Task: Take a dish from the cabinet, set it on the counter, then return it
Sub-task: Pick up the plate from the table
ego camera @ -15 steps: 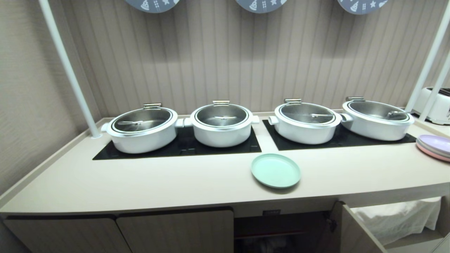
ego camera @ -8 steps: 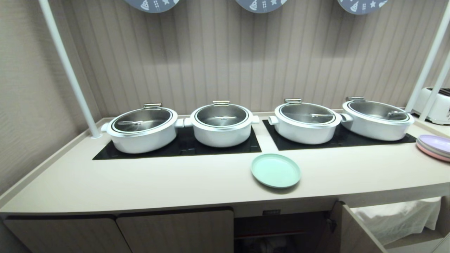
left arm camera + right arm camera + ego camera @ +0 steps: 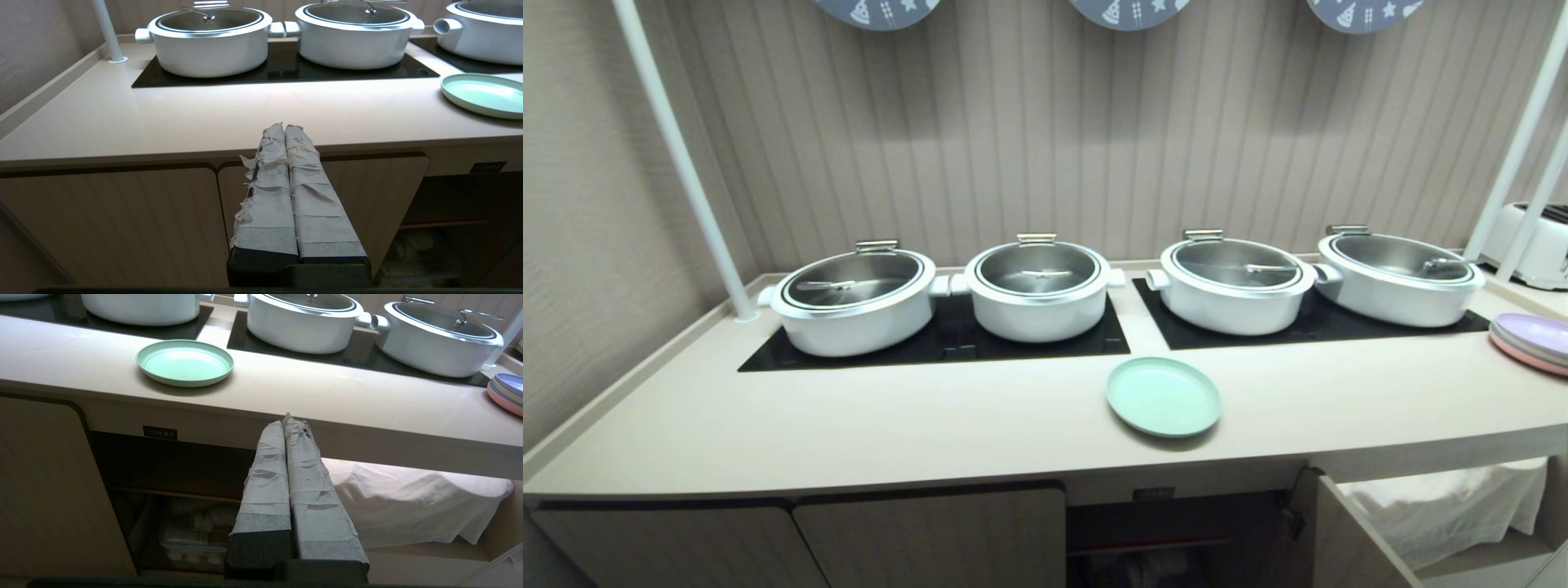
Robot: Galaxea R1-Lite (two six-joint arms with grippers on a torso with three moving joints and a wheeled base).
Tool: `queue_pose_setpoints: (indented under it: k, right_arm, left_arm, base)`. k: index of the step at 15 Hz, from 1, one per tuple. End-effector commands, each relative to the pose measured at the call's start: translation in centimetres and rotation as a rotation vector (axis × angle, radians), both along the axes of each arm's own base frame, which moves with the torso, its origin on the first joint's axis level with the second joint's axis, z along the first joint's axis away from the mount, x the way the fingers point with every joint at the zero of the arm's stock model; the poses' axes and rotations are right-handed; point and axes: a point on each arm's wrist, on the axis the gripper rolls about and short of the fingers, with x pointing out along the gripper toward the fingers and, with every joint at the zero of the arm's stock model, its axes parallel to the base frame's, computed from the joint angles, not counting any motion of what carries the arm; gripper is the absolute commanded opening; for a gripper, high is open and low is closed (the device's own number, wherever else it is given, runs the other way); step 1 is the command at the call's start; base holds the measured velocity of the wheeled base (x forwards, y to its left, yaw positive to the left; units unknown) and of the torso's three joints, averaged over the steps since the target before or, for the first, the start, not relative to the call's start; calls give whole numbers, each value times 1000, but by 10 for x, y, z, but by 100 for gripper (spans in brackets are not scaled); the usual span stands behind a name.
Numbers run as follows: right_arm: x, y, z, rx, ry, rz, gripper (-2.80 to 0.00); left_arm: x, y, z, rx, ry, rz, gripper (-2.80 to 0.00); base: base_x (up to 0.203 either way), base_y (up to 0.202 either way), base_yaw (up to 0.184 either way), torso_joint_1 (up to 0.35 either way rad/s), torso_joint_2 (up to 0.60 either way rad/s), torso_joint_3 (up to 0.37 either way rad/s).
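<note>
The dish [image 3: 1163, 396] is lying on the desk [image 3: 931, 425]; its return to the open cabinet [image 3: 171, 473] is pending. Both the left gripper [image 3: 285, 127] and right gripper [image 3: 284, 421] are waiting closed, empty.

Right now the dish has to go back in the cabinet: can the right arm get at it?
Probably yes. The dish lies alone on the counter near its front edge, nothing over it. The right claw is shut, below the edge, and must rise and open.

Left gripper [image 3: 284, 127]: black fingers wrapped in frayed, wrinkled white tape, black base. Right gripper [image 3: 288, 418]: same white wrap, black mount behind fingers.
</note>
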Motion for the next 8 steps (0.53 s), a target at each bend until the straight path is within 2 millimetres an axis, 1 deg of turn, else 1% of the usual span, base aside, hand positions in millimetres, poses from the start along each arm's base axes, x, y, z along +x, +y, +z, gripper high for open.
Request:
queue_pose_setpoints:
  k: [1, 8]
  right_arm:
    - [9, 0, 3, -2, 74, 4, -280]
    - [49, 2, 30, -5, 174, 61, -280]
  left_arm:
    - [0, 0, 0, 0, -1, 1, -280]
    - [0, 0, 0, 0, -1, 1, -280]
  base:
    - [0, 0, 0, 0, 0, 0]
    - [0, 0, 0, 0, 0, 0]
